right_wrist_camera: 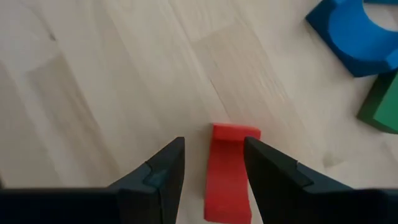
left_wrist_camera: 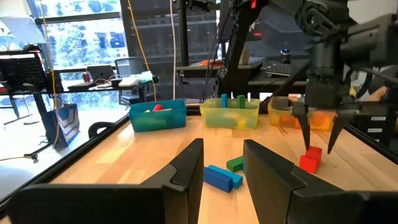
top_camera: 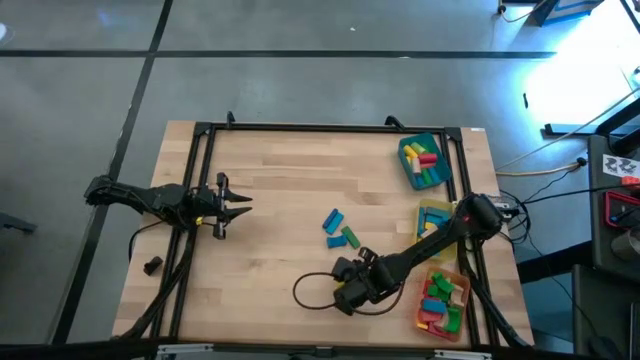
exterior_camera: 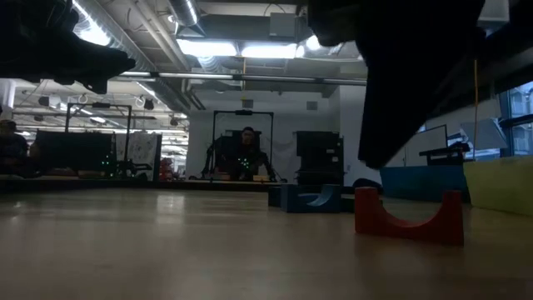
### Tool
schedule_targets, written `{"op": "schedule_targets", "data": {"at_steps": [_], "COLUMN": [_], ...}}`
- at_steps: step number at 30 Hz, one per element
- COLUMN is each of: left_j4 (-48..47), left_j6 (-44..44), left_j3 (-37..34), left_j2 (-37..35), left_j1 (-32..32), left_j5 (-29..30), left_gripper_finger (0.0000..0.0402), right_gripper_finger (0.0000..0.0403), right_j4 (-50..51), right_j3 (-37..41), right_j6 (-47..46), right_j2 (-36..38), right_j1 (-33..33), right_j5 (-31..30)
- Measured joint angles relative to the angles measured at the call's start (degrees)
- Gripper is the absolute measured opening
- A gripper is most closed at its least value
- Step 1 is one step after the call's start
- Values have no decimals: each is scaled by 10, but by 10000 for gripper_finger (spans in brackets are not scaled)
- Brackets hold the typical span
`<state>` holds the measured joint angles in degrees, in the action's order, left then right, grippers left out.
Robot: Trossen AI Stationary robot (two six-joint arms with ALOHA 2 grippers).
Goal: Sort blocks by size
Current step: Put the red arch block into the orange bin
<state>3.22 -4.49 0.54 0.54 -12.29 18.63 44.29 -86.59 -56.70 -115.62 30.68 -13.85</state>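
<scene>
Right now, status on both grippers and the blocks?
Right gripper open, straddling red block, not closed. Left gripper open, empty, waiting left side. Blue and green blocks loose nearby. Nothing blocking.

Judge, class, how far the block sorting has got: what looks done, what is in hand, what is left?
Done: many blocks already lie in the teal tray, yellow tray and orange tray. In hand: the right gripper hovers open over a red block, one finger on each side, not yet gripping. Left: the blue blocks and green block loose on the table. The left gripper waits at the left side.
</scene>
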Motion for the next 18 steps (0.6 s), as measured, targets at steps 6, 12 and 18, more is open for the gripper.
{"op": "schedule_targets", "data": {"at_steps": [6, 12, 18], "left_j4": [0, 0, 0], "left_j6": [0, 0, 0], "left_j3": [0, 0, 0], "left_j2": [0, 0, 0], "left_j1": [0, 0, 0], "left_j5": [0, 0, 0], "left_gripper_finger": [100, 100, 100], "right_gripper_finger": [166, 166, 166], "right_j4": [11, 12, 21], "right_j3": [0, -2, -1], "right_j6": [0, 1, 0], "right_j2": [-18, -30, -29], "right_j1": [0, 1, 0], "right_j5": [0, -10, -15]}}
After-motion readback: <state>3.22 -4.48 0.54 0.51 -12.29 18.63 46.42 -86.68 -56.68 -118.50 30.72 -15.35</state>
